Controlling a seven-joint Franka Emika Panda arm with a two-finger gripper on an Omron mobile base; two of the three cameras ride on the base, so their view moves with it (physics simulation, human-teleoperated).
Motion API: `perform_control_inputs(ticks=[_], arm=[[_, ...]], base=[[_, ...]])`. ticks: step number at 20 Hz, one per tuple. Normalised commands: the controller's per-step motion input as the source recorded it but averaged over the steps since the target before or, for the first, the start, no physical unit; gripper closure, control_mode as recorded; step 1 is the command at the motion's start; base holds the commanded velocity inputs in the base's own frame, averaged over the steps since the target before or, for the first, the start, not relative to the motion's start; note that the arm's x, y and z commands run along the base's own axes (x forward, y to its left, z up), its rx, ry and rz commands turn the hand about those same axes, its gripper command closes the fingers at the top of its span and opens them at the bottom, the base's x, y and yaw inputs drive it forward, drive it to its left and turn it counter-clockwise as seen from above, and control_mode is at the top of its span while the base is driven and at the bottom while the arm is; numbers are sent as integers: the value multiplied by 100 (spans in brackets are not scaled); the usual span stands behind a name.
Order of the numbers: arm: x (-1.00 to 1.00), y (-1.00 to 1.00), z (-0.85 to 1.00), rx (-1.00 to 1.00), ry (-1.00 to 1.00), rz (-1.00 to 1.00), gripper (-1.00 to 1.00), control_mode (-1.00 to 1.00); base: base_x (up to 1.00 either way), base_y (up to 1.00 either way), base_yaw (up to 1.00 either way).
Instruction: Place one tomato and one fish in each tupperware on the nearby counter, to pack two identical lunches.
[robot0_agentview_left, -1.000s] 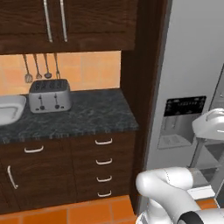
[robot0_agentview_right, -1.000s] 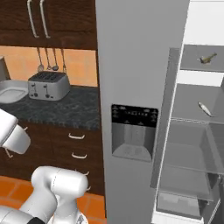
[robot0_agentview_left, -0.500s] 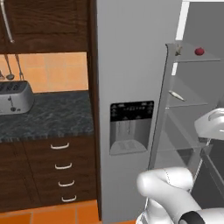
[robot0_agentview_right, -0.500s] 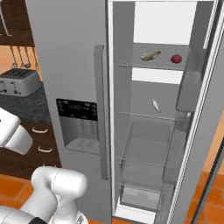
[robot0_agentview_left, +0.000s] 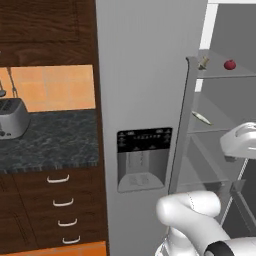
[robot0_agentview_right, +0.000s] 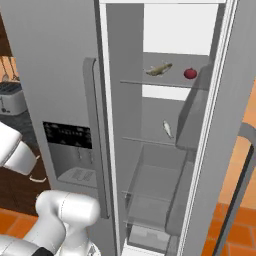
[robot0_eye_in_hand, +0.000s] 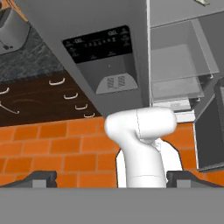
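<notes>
Glossy white robot arm (robot0_agentview_left: 192, 212) with fat rounded tube segments, smooth bulbous elbow, dark grey band at the joint at five o'clock, rounded white upper link (robot0_agentview_left: 240, 140) with grey underside, two small dark finger tips (robot0_eye_in_hand: 41, 178)

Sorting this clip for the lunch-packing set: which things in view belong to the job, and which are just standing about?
For the job:
- tomato, top fridge shelf
- fish beside it
- second fish, shelf below
- counter
- gripper, open, holding nothing

Just about:
- toaster on the counter
- fridge dispenser panel
- drawers
</notes>
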Motion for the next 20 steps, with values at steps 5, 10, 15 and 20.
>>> perform_control_inputs(ticks=[5, 10, 15, 20], arm=[[-1, -58, -2, 2, -1, 5, -100, -100], [46, -75, 7, -2, -7, 7, -100, -100], [64, -38, 12, -22, -28, -4, -100, -100], [100, -34, 53, 5, -11, -7, -100, -100]], base=[[-1, -25, 2], [0, 0, 0], [0, 0, 0], [0, 0, 0]])
